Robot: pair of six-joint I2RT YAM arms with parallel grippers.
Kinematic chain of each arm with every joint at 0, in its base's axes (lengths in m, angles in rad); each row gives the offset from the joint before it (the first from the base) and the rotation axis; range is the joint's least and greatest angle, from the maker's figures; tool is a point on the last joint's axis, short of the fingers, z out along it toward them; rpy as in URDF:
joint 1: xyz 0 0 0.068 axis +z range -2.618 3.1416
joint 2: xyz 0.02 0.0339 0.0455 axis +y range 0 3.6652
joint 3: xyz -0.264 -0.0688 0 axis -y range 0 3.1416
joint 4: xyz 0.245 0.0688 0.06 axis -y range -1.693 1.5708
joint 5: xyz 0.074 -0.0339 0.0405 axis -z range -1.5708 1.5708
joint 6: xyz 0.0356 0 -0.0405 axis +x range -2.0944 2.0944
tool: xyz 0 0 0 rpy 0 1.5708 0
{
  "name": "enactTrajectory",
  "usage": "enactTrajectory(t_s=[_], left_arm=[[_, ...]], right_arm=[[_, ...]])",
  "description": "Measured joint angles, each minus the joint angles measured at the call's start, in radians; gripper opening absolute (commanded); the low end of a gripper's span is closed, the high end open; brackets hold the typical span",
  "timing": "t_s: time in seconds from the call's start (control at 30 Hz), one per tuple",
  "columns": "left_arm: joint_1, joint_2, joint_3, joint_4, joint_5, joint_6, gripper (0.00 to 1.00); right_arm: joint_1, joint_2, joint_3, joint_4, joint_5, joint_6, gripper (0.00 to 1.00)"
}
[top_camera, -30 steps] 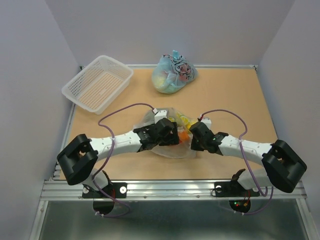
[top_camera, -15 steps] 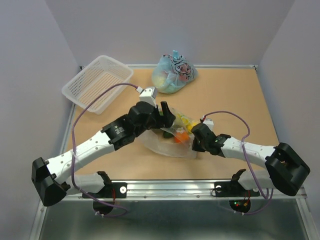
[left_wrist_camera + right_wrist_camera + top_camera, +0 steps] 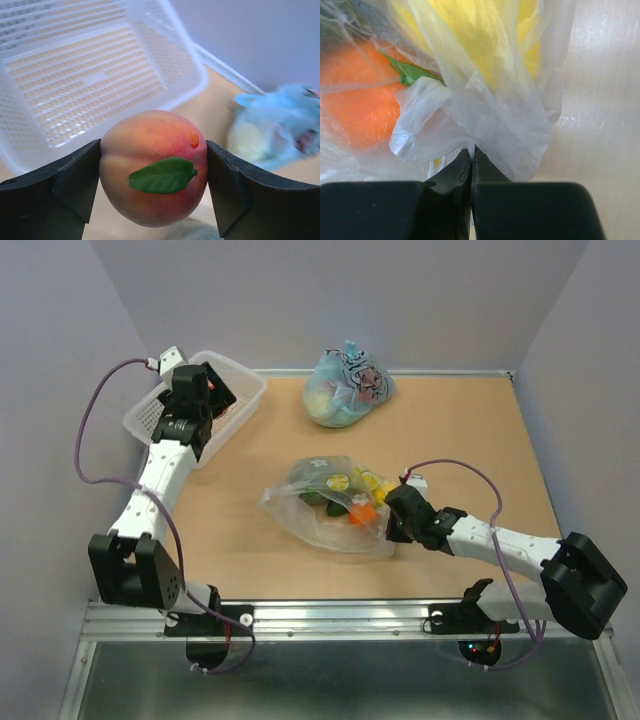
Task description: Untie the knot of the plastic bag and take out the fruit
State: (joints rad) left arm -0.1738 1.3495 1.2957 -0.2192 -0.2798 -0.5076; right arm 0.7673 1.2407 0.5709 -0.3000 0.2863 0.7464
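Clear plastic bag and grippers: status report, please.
Left gripper holds pink-orange peach over white lattice basket. Right gripper pinches clear plastic bag. Nothing in the way.

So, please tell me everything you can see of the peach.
The peach is round, smooth and plastic-looking, orange-yellow shading to red, with one flat green leaf on its front. The left gripper clamps it between two black fingers, held in the air, with the white mesh basket behind it.
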Motion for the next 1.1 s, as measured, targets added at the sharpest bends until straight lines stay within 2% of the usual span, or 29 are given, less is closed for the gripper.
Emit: enactTrajectory(t_s=[0.07,0.17,0.27,0.3,0.47,0.9,1.0,1.1], left_arm=[[0.076,0.087,0.000,0.013,-0.004,-0.001,0.48],[0.169,0.243,0.031,0.017,0.002,-0.002,0.56],[0.226,0.379,0.097,0.021,0.011,-0.001,0.76],[0.235,0.401,0.111,0.023,0.013,0.002,0.85],[0.278,0.471,0.172,0.029,0.019,0.029,0.98],[0.272,0.464,0.183,0.049,0.055,0.094,0.99],[0.254,0.397,0.130,0.045,0.066,0.107,0.99],[0.174,0.255,0.045,0.032,0.066,0.125,0.99]], right_arm=[[0.000,-0.008,0.009,-0.009,-0.005,-0.013,0.02],[0.000,-0.021,0.021,-0.013,-0.012,-0.037,0.02],[0.000,-0.033,0.028,-0.015,-0.022,-0.052,0.03],[0.000,-0.039,0.029,-0.016,-0.023,-0.056,0.05],[0.000,-0.065,0.029,-0.032,-0.031,-0.068,0.09],[0.000,-0.083,0.029,-0.037,-0.036,-0.094,0.12],[0.000,-0.083,0.029,-0.038,-0.036,-0.095,0.12],[0.000,-0.083,0.029,-0.039,-0.034,-0.095,0.12]])
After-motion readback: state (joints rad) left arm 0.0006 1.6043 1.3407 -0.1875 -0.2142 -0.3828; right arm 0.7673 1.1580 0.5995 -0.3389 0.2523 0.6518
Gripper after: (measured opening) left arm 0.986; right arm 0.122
